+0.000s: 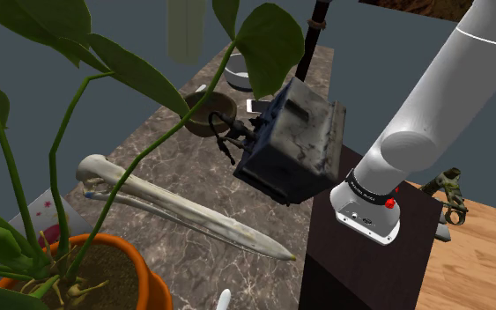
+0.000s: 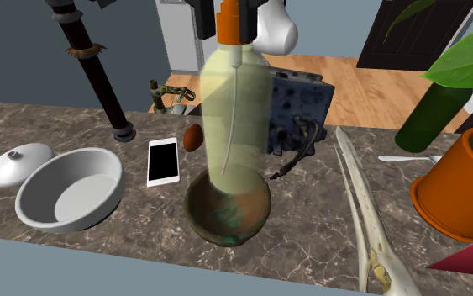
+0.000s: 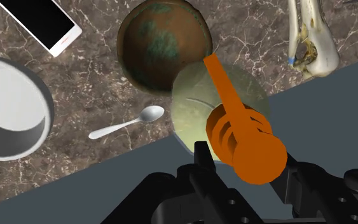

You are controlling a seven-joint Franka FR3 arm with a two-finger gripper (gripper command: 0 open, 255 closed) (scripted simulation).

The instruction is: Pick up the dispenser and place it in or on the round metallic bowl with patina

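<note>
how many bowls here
2: a round brown bowl with green patina near the pale green orange-topped dispenser, and a white bowl beyond the white phone. Others may be hidden.

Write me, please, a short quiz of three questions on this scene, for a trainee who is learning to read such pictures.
1. True or false: the gripper is shut on the orange pump of the dispenser.
2. Which thing is nearest to the dispenser's base? A) white bowl B) patina bowl C) plant pot
3. Name the flat white thing with a black screen that lies on the table.
Key: 1 true; 2 B; 3 the phone.
</note>
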